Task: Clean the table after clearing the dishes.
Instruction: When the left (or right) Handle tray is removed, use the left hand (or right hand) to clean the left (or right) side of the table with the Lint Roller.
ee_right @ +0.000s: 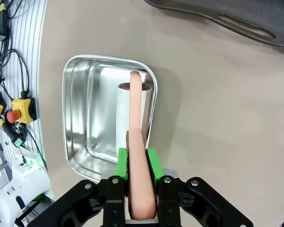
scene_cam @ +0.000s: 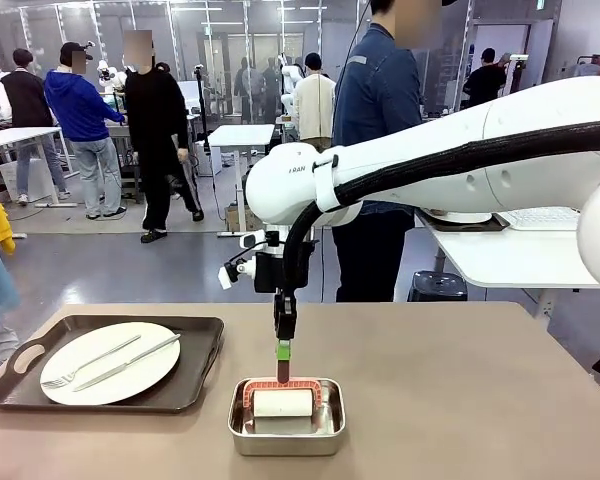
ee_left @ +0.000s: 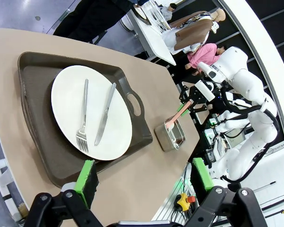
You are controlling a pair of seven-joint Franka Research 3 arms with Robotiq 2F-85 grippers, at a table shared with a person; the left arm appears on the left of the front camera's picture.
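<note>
A white plate [scene_cam: 140,385] with a fork and a knife lies on a dark brown tray [scene_cam: 195,345] at the table's [scene_cam: 460,400] left. At the table's front middle, a white roller [scene_cam: 283,403] with a pink handle [ee_right: 136,127] rests in a small steel pan [scene_cam: 286,437]. My right gripper [scene_cam: 283,352] reaches down from above and is shut on that handle [ee_right: 137,163]. My left gripper [ee_left: 144,177] hangs open over bare table beside the tray [ee_left: 38,75], nothing between its green pads, with the plate [ee_left: 66,94] ahead of it.
A person in a dark blue jacket [scene_cam: 380,100] stands at the table's far edge, behind my right arm. White tables [scene_cam: 520,255] stand beyond on the right. The tray's handle end [ee_right: 217,19] lies just left of the pan [ee_right: 80,109].
</note>
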